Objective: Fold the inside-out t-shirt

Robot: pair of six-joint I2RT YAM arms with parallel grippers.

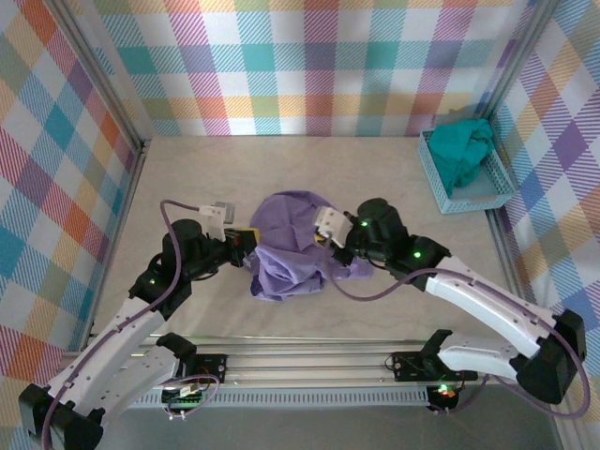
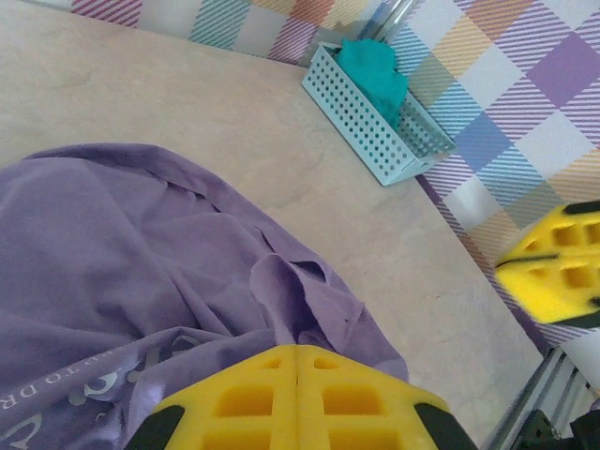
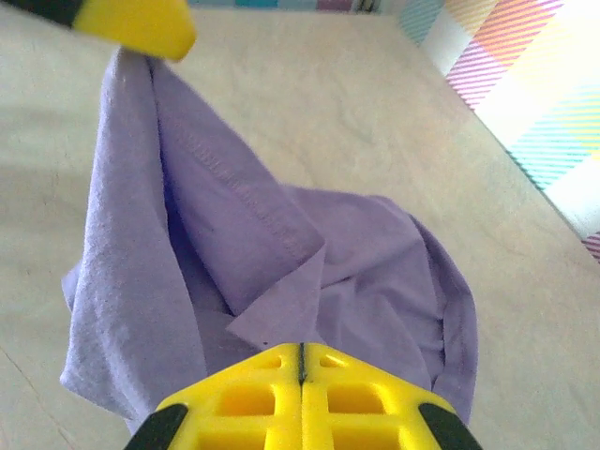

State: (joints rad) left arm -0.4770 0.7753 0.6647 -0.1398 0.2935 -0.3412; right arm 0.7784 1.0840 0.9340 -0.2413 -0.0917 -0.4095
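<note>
The inside-out t-shirt is a bunched lavender heap at mid-table, between my two grippers. My left gripper holds its left edge. In the left wrist view the yellow jaws are pressed together with a fold of the shirt pinched at their tip. My right gripper is at the shirt's right side. In the right wrist view its jaws are shut empty in front of a hemmed flap of the shirt, and cloth stretches up to the left gripper's yellow finger.
A light blue perforated basket stands at the back right against the plaid wall, with a teal-green garment in it. Bare beige tabletop surrounds the shirt. Aluminium frame posts run along the sides.
</note>
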